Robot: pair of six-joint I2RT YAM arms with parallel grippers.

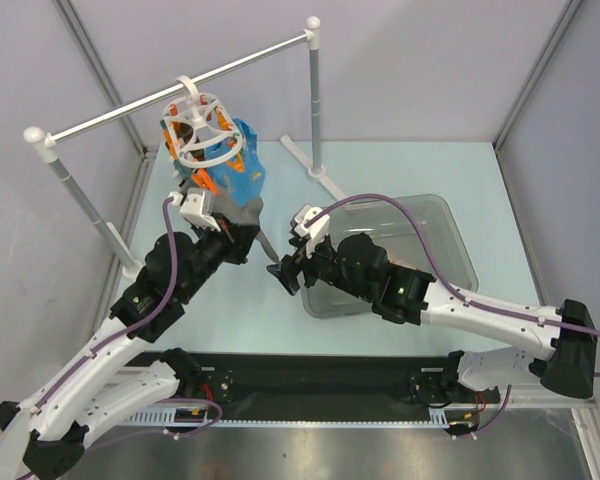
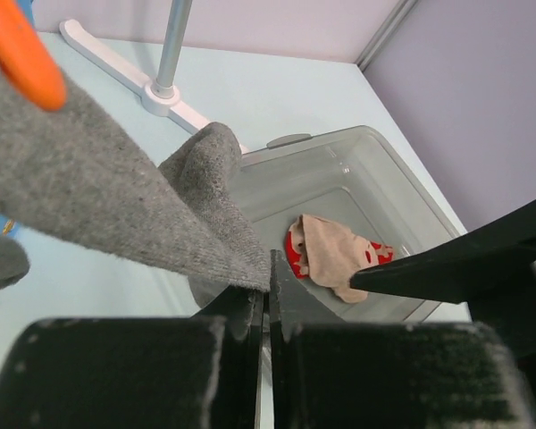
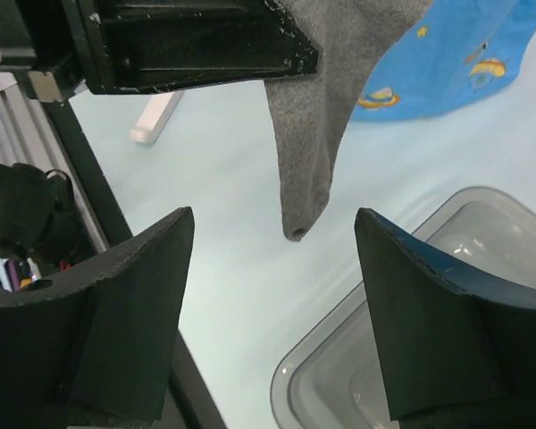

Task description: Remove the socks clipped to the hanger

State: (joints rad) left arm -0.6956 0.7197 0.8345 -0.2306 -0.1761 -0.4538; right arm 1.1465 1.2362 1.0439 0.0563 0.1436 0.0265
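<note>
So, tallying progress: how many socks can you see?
3: a grey sock hanging from the hanger, pinched by the left gripper; a blue printed sock hanging from the hanger; a beige sock in the bin. Others may be hidden.

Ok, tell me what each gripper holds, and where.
Left gripper pinches the grey sock partway along, its tip dangling free. Right gripper is open, holding nothing.

Two arms, three socks and one hanger on the bench

Counted across the views: one left robot arm (image 1: 110,340) and one right robot arm (image 1: 490,315), both white and black; one white plastic ring hanger (image 1: 202,125), its orange and blue clips too bunched to count; one grey knitted sock (image 3: 326,116); one beige sock (image 2: 335,259); one bright blue printed sock (image 1: 245,170); one clear plastic tub (image 1: 458,235); one long white rail (image 1: 180,88) on two grey posts (image 1: 315,100); one pale blue bench (image 1: 400,165).
</note>
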